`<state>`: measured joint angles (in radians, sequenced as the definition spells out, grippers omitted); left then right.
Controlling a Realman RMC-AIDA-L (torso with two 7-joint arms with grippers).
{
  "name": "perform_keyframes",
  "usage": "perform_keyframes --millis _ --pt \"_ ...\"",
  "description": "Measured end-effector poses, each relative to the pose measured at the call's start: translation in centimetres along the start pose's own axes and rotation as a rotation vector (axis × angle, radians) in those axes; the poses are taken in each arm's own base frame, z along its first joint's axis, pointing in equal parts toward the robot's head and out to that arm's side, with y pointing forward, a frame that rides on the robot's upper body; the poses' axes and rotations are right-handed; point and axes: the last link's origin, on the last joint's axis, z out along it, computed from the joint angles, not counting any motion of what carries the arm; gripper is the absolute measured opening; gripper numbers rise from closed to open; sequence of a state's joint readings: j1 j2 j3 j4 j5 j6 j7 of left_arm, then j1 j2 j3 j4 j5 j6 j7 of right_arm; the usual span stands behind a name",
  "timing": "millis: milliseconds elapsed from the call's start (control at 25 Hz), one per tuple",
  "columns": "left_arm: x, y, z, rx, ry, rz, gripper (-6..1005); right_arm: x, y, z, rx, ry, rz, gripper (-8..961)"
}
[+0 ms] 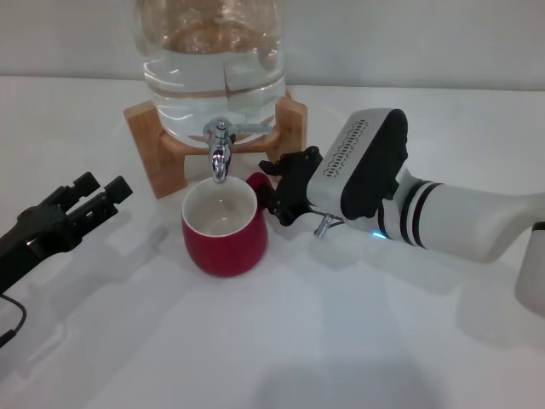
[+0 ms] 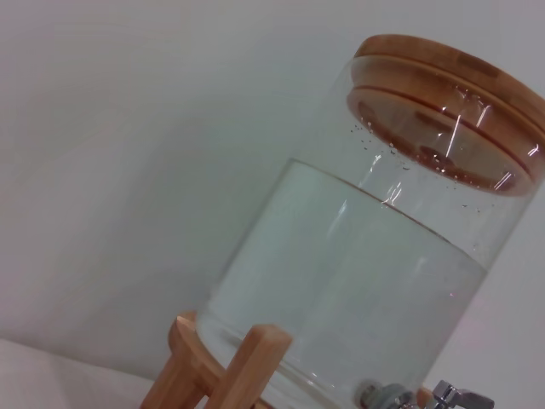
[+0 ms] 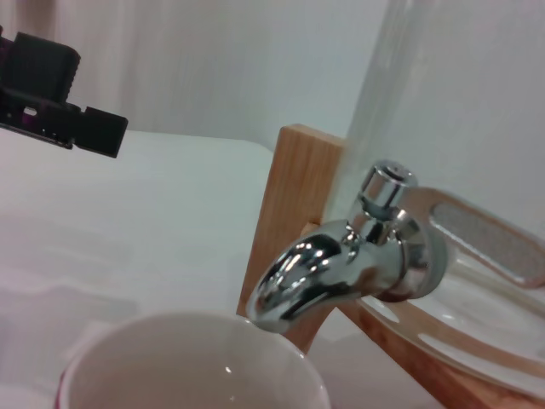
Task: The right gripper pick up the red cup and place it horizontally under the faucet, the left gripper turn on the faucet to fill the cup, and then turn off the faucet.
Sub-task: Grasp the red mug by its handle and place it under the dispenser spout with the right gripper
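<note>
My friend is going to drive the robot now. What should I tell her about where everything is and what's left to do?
Right gripper: at the red cup's handle side, behind and to its right; whether it is clamped on the handle cannot be told.
Left gripper: open, hovering low on the left, away from the cup and the faucet.
Red cup: upright on the table, its mouth right under the faucet spout. It looks empty.
Water jar: on its wooden stand, mostly full.
Done: cup placed under the faucet.
Left: left gripper turns the faucet lever on, fills the cup, then turns it off.
</note>
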<state>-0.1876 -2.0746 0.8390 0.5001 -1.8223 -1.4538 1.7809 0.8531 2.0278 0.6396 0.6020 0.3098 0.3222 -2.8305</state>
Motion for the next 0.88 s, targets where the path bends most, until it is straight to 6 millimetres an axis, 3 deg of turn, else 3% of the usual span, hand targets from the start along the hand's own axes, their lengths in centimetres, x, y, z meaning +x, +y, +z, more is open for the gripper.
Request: perform_keyframes --millis 880 --pt "0.14 0.07 0.29 -0.009 0.001 0.003 891 0.9 0.2 -0.16 -0.014 0.026 -0.028 275"
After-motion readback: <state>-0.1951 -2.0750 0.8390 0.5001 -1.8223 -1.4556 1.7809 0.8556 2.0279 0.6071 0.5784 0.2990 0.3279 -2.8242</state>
